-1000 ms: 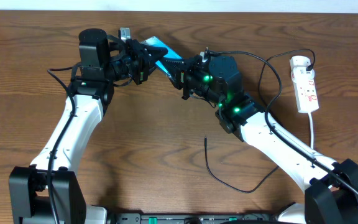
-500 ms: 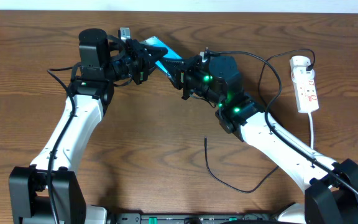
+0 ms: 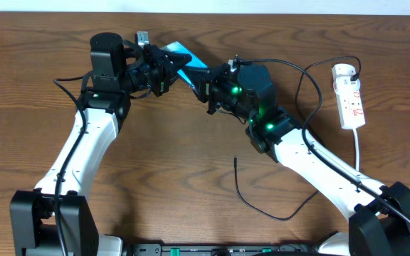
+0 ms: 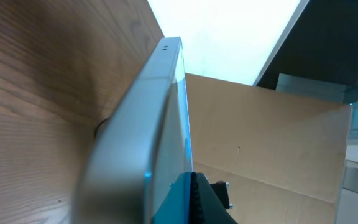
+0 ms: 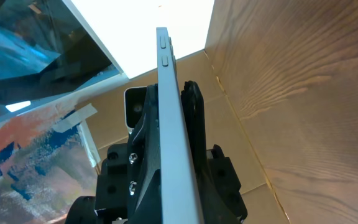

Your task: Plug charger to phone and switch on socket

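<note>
Between your two hands, the phone (image 3: 181,52) hangs tilted above the table (image 3: 162,163); your left hand (image 3: 164,71) pinches one end, your right hand (image 3: 208,87) the other.

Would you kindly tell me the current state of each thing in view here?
Cyan-screened flat smartphone: tilted on edge, gripped at both ends.
Left gripper: shut on the smartphone.
Right gripper: shut on the smartphone.
Thin black charger cable: free tip on the table, not in the smartphone.
White oblong power strip: lying flat; switch position unreadable.
</note>
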`<state>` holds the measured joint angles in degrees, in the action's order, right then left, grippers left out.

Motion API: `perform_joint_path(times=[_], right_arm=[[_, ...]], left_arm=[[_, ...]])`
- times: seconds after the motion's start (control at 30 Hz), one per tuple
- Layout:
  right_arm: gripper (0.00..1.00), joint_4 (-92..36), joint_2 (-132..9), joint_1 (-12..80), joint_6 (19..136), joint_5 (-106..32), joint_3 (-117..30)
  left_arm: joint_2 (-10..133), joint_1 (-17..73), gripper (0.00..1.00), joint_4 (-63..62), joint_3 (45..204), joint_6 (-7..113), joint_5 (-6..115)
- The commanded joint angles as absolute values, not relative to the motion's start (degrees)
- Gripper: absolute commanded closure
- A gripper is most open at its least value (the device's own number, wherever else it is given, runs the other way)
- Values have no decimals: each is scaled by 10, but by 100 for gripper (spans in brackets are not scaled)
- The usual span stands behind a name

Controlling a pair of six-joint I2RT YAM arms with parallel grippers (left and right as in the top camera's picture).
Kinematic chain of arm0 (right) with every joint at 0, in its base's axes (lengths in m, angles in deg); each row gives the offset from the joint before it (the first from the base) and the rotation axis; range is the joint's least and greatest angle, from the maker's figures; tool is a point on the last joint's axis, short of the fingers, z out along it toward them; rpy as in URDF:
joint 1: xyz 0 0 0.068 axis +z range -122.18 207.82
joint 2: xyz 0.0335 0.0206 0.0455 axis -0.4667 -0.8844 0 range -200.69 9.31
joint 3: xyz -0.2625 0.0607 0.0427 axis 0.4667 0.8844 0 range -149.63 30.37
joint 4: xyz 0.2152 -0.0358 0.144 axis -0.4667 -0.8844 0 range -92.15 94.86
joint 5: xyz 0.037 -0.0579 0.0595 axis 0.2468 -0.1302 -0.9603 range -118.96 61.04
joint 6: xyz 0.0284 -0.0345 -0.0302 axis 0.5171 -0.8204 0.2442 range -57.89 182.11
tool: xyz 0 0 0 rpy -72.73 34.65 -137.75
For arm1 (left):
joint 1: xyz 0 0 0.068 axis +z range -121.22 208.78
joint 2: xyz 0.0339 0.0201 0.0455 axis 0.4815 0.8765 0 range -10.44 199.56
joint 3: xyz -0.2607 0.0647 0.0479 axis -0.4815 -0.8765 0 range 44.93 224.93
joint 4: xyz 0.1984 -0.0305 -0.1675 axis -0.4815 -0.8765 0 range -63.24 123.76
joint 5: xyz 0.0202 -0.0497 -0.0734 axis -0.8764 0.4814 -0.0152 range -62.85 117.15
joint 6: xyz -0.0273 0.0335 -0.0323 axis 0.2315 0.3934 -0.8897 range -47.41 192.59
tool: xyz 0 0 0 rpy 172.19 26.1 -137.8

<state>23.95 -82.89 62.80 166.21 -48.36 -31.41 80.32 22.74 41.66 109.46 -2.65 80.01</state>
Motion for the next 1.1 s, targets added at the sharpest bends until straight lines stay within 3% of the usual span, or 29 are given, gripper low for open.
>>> perform_joint_path(times=[0.0,0.47,0.77,1.07], right_arm=[[98,217,-830,671,1617,-588,-307],[98,217,-830,671,1617,-578,-307],[79,217,-830,671,1616,-576,-307],[78,218,-830,670,1613,-575,-307]], left_arm=[[799,222,93,433,1106,22,761],[799,224,93,433,1106,23,759],[799,224,92,433,1106,23,759],[799,224,93,433,1106,22,759]])
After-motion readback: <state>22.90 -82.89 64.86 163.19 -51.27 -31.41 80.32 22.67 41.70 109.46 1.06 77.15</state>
